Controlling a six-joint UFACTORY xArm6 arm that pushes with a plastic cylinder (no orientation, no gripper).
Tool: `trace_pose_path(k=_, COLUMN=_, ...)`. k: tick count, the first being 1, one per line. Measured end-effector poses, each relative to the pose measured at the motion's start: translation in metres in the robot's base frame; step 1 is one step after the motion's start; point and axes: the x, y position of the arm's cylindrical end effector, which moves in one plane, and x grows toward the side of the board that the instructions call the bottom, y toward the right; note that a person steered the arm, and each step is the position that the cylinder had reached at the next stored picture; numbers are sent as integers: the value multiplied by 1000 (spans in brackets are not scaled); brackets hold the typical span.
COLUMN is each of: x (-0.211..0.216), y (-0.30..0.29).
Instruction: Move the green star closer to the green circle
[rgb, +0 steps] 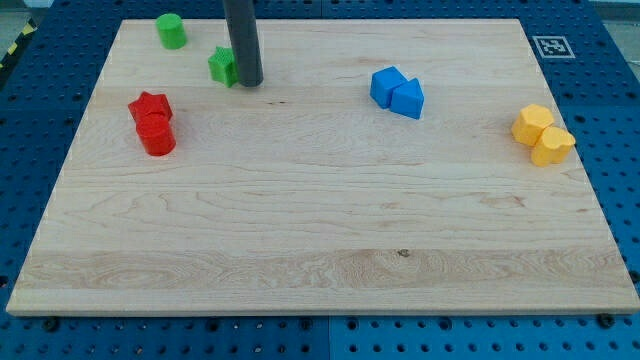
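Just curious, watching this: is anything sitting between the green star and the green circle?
No. In the camera view, only bare board separates the green star from the green circle. My tip touches the star's right side.

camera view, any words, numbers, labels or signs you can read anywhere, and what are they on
No readable words, numbers or brand names appear anywhere in this view.
Only sign: a black-and-white square marker, a coded pattern and not text, at the wooden board's top right corner.
The blocks are unmarked: green circle, green star, red pair, blue pair, yellow pair.
My tip sits against the green star's right side; the rod carries no marking.
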Motion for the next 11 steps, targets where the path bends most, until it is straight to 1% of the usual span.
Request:
trace_pose_path(k=2, x=-22, y=-20)
trace_pose_path(k=3, x=-24, y=-11)
trace_pose_path(k=4, x=-24, y=24)
trace_pose_path(k=5, x=-24, y=24)
trace_pose_path(k=6, x=-34, y=4)
trace_pose_path(k=8, x=-37, y=-12)
trace_pose_path(k=9, x=-31, y=-29)
trace_pose_path(k=10, x=-6, y=-35)
trace_pose_path(k=11, x=-26, y=-76)
